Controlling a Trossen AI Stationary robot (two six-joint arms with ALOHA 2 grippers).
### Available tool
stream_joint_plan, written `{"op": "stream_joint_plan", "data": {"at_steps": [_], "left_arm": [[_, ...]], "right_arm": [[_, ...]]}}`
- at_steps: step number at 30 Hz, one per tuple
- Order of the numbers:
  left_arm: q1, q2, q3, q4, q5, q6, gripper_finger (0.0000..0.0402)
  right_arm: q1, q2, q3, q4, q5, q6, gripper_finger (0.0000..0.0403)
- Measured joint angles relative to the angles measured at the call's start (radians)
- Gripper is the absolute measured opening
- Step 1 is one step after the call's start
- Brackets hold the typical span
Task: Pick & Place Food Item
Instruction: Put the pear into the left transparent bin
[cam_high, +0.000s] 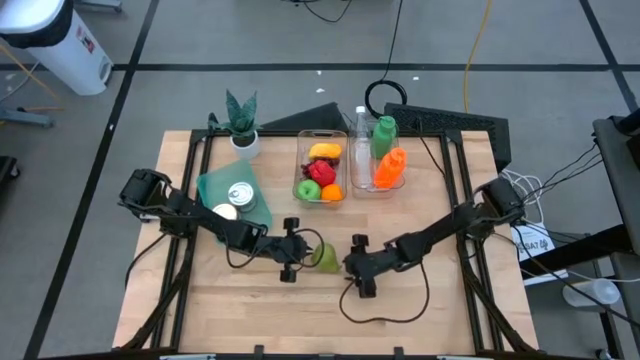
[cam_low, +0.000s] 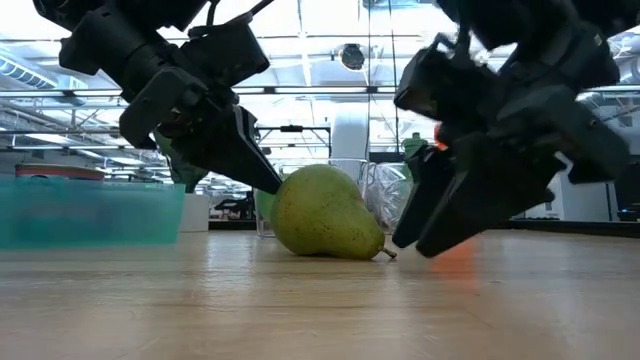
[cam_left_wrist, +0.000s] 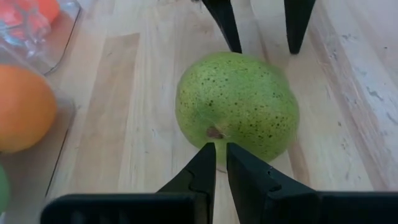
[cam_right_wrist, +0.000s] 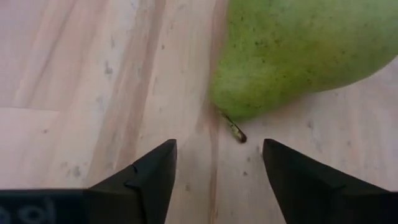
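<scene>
Pear (cam_high: 326, 257) lay on the wooden table (cam_high: 250, 310) in the high view, between the left gripper (cam_high: 305, 249) and the right gripper (cam_high: 347, 262). Low view: both grippers' fingertips sat at the table beside the fruit. Left wrist view: fingers (cam_left_wrist: 205, 168) were pinched together, empty, tips against the pear. Right wrist view: fingers (cam_right_wrist: 155, 165) stood apart, empty, the pear's stem (cam_right_wrist: 234, 129) just ahead.

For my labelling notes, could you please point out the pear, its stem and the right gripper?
pear (cam_low: 322, 212), low view, middle of its green body.
stem (cam_right_wrist: 234, 129), right wrist view, midway along it.
right gripper (cam_right_wrist: 217, 165), right wrist view, between its open fingertips.
</scene>
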Motion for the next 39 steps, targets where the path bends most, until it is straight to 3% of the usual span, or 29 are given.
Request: {"op": "stream_joint_plan", "data": {"at_steps": [6, 23, 30, 39], "left_arm": [[0.000, 0.000, 0.000, 0.007, 0.000, -0.017, 0.0049], [0.005, 0.000, 0.000, 0.059, 0.026, -0.006, 0.0049], [0.006, 0.000, 0.000, 0.059, 0.021, -0.007, 0.0049], [0.008, -0.003, 0.000, 0.060, -0.005, 0.000, 0.0049]], "right_arm": [[-0.025, 0.056, 0.003, 0.030, 0.026, 0.041, 0.0234], [-0.063, 0.099, 0.002, 0.092, 0.048, -0.014, 0.0195], [-0.084, 0.125, 0.003, 0.093, 0.031, -0.011, 0.0142], [-0.083, 0.126, 0.002, 0.084, 0.035, 0.027, 0.0022]]}}
